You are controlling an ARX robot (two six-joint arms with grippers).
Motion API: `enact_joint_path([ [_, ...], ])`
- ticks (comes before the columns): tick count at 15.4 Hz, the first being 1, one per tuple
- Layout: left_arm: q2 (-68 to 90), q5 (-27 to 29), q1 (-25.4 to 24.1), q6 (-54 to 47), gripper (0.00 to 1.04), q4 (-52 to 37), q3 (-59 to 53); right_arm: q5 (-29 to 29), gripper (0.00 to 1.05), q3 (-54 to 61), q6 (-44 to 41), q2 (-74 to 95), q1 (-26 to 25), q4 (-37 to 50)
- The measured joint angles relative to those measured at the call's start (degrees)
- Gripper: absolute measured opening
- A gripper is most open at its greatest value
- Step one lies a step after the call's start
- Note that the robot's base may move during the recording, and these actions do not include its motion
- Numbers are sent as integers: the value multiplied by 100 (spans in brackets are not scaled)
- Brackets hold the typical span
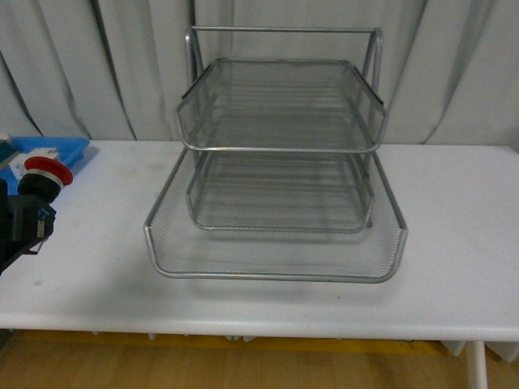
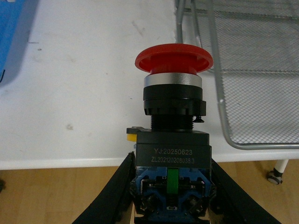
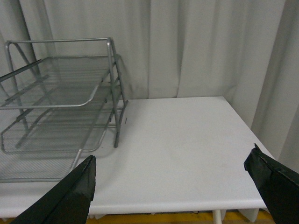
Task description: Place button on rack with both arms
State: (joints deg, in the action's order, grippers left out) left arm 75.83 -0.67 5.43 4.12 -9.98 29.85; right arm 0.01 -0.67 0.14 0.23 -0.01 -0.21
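The button (image 2: 172,121), red mushroom cap on a black-and-blue body, is clamped at its base by my left gripper (image 2: 171,186). In the front view the button (image 1: 45,173) hangs above the table's left edge, well left of the rack, with the left gripper (image 1: 23,223) below the cap. The silver wire-mesh rack (image 1: 276,154) stands mid-table with its bottom tray pulled forward; the rack (image 2: 243,70) lies beyond the cap in the left wrist view. My right gripper (image 3: 172,175) is open and empty in front of the table's right part, the rack (image 3: 60,102) off to one side of it.
A flat blue tray (image 1: 49,150) lies at the table's back left, behind the held button. The white table (image 1: 454,227) ends at a front edge (image 1: 259,328) with wooden floor below. Grey curtains (image 3: 196,46) hang behind.
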Motion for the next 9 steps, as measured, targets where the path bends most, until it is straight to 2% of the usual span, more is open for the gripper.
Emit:
enact_joint_path([
  [2,33,-2,-22,2,36,33,81,13,98,0,0,-2,0,-7],
  [5,540,155,118,50,36,140,927,9,98,0,0,-2,0,-2],
  [9,1482,173,1270,61,36,260,2168,7,98,0,0,-2,0,0],
])
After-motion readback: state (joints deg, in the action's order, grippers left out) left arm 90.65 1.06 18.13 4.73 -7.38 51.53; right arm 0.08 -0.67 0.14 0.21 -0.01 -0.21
